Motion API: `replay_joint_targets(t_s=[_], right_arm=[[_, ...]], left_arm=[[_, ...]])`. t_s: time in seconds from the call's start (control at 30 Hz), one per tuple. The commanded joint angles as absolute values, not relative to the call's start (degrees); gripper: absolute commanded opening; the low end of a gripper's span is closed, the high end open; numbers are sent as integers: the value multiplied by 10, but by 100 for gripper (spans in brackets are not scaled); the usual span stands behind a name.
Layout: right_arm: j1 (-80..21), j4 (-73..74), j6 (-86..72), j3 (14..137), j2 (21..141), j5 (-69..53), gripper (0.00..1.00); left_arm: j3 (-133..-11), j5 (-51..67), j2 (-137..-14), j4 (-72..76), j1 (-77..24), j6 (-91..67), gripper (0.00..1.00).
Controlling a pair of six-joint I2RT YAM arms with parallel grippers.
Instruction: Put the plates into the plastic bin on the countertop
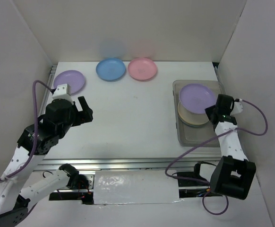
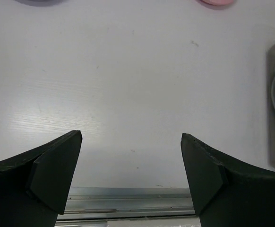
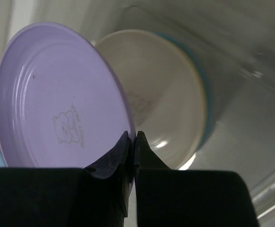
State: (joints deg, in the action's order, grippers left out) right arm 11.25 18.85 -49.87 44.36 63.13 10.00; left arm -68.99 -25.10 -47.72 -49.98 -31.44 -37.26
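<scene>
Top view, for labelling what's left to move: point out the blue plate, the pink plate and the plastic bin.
blue plate [image 1: 111, 69]: top external view, centre of the dish.
pink plate [image 1: 142, 68]: top external view, centre of the dish.
plastic bin [image 1: 192, 135]: top external view, bare floor by its near-left corner.

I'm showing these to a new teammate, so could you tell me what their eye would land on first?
The right gripper pinches the rim of a purple plate over the bin at the right of the table, where a cream plate already lies. Along the far edge sit another purple plate, a blue plate and a pink plate; the left gripper hangs open over the table.
</scene>
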Motion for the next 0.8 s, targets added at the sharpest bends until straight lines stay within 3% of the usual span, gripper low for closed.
replay_joint_targets(t_s=[0.0, 0.3, 0.33, 0.37, 0.4, 0.47, 0.77], right_arm=[[170, 140, -495, 417, 660, 41, 0], [221, 106, -454, 432, 757, 3, 1], [220, 105, -454, 432, 758, 3, 7], [220, 105, -455, 433, 758, 3, 23], [218, 106, -455, 434, 757, 4, 67], [211, 124, -456, 438, 738, 10, 100], [176, 197, -466, 437, 528, 53, 100]], left_arm=[[-672, -252, -478, -511, -295, -317, 99], [-561, -168, -460, -426, -258, -261, 99], [-563, -168, -461, -426, -255, -258, 99], [-565, -168, -463, -426, -252, -256, 99], [-563, -164, -465, -426, -250, -256, 99], [-559, -162, -468, -422, -244, -257, 99], [-577, -193, -501, -430, -205, -326, 99]])
